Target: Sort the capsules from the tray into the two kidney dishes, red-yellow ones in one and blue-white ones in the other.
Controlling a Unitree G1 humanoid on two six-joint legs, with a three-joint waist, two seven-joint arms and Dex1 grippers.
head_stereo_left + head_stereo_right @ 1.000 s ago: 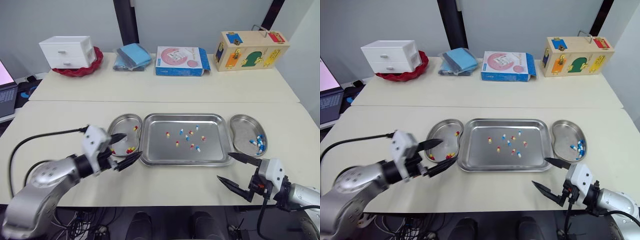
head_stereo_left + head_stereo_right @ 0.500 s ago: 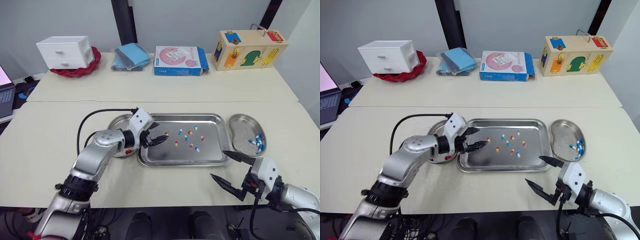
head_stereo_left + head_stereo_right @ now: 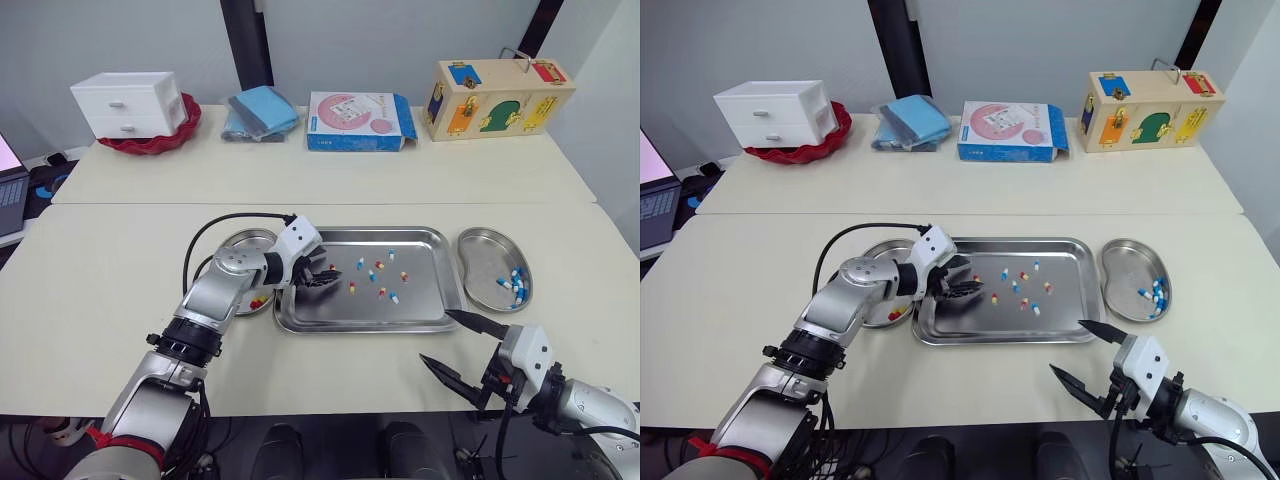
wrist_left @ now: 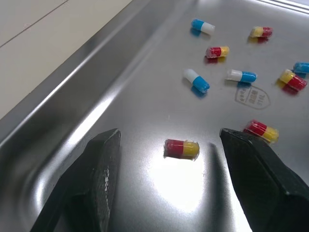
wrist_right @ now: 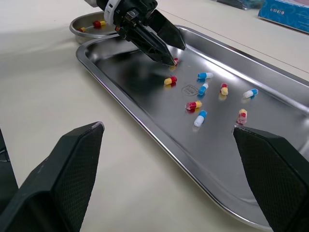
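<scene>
Left gripper: the left gripper (image 3: pixel 322 279) is low inside the steel tray (image 3: pixel 360 326), at the end nearest the left kidney dish (image 3: pixel 238 243), its jaws spread wide and holding nothing.

Capsule: a red-yellow capsule (image 4: pixel 182 148) lies flat on the tray floor in the gap between the two black fingers (image 4: pixel 99 164), touching neither.

Long axis: it runs from finger to finger, the red half toward one and the yellow half toward the other.

Look: glossy, with rounded ends; the two halves are about equal and meet in a clean seam.

Loose capsules: eight more, red-yellow and blue-white (image 4: pixel 196 80), lie scattered beyond it toward the tray's middle, pointing different ways.

Left dish: it holds a few red-yellow capsules (image 3: pixel 260 299) at its near end.

Right dish: the right kidney dish (image 3: pixel 480 241) holds a cluster of blue-white capsules (image 3: pixel 516 285).

Right gripper: the right gripper (image 3: pixel 434 335) hangs over the table's (image 3: pixel 100 280) near edge, just outside the tray's near right corner, jaws wide apart and empty.
</scene>
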